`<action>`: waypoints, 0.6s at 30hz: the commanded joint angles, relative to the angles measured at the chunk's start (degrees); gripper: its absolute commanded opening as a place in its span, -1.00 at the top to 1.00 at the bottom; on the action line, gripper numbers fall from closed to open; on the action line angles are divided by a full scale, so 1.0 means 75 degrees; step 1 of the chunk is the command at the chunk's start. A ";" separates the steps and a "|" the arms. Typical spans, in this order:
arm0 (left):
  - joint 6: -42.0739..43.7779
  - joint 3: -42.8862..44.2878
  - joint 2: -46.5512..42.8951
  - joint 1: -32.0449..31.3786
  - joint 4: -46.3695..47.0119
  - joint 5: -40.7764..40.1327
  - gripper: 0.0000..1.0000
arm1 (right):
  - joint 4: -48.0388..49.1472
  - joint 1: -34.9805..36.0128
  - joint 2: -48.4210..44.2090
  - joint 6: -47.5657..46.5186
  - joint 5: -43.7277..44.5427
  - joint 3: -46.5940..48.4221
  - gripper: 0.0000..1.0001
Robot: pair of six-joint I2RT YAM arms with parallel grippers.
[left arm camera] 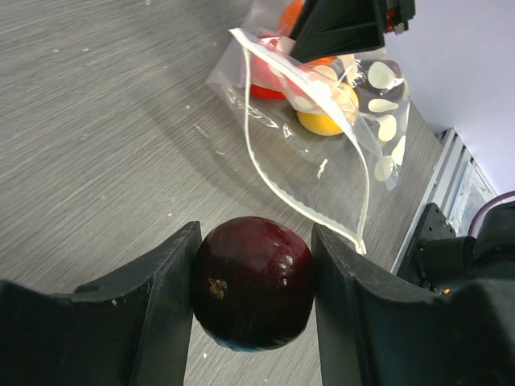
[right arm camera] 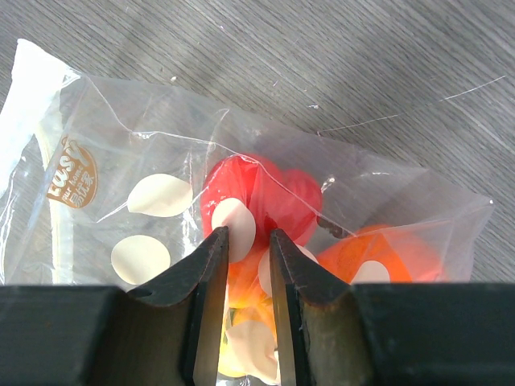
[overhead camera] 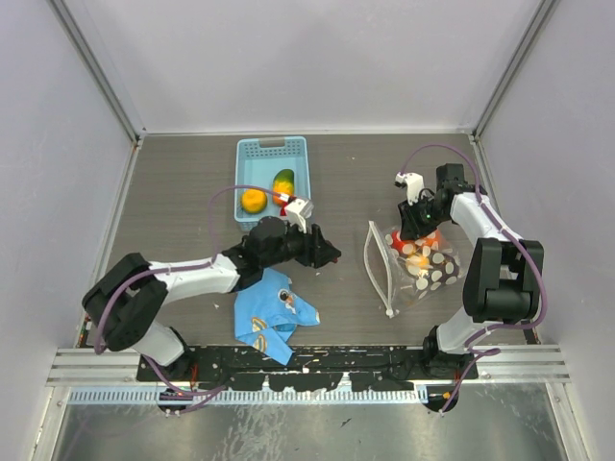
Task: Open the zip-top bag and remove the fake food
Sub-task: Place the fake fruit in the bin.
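Note:
The zip-top bag [overhead camera: 415, 267], clear with white dots, lies on the table at the right, its white zip edge [left arm camera: 302, 205] gaping open toward the left arm. Red [right arm camera: 269, 193], orange [right arm camera: 390, 257] and yellow [left arm camera: 322, 121] fake food still sit inside. My right gripper [right arm camera: 245, 245] is nearly closed and pinches a fold of the bag's film at its far end, over the fruit. My left gripper [overhead camera: 330, 255] is shut on a dark purple fruit [left arm camera: 253, 281], held well above the table to the left of the bag's mouth.
A light blue basket [overhead camera: 272, 146] at the back holds an orange fruit [overhead camera: 253, 200], a green-yellow fruit [overhead camera: 282, 181] and a red piece. A blue cartoon-print cloth [overhead camera: 274, 312] lies near the front by the left arm. Metal rails run along the table's near edge.

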 commanded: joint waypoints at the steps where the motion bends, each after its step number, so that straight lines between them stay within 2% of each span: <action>1: 0.0137 0.0245 -0.0755 0.0439 -0.1014 0.0290 0.67 | -0.0447 -0.0061 0.0166 -0.0053 0.0604 -0.0294 0.35; 10: 0.0527 0.0727 -0.1268 0.1305 -0.2322 0.0392 0.64 | -0.0446 -0.0063 0.0222 -0.0056 0.0627 -0.0300 0.35; 18: 0.1065 0.1361 -0.1164 0.1955 -0.3131 0.0415 0.61 | -0.0444 -0.0064 0.0233 -0.0056 0.0650 -0.0301 0.35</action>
